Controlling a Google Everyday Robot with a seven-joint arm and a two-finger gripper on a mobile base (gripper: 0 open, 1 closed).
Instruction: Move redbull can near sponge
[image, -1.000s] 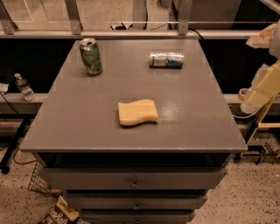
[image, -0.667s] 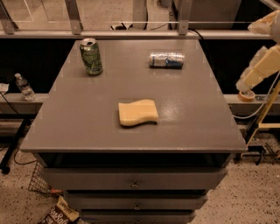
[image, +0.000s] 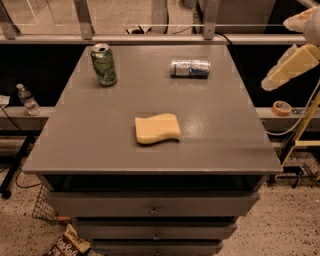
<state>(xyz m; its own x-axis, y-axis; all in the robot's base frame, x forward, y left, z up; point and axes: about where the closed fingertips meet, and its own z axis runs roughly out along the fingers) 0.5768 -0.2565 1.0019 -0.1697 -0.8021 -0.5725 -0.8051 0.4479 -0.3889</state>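
The redbull can (image: 189, 68) is a slim silver and blue can lying on its side at the back right of the grey table (image: 100, 135). The pale-yellow sponge (image: 157, 128) lies flat near the table's middle, well in front of the can and a little to its left. My gripper (image: 287, 67) shows as pale cream parts at the right edge of the camera view. It is off the table's right side, to the right of the can, and touches nothing.
A green can (image: 103, 64) stands upright at the table's back left. The table top sits over drawers (image: 152, 205). A metal rail (image: 150, 37) runs behind the table. A water bottle (image: 27, 100) stands at the left and a tape roll (image: 281, 107) lies at the right.
My gripper has moved farther back along the right edge of the view. The redbull can, the sponge and the green can have not moved.
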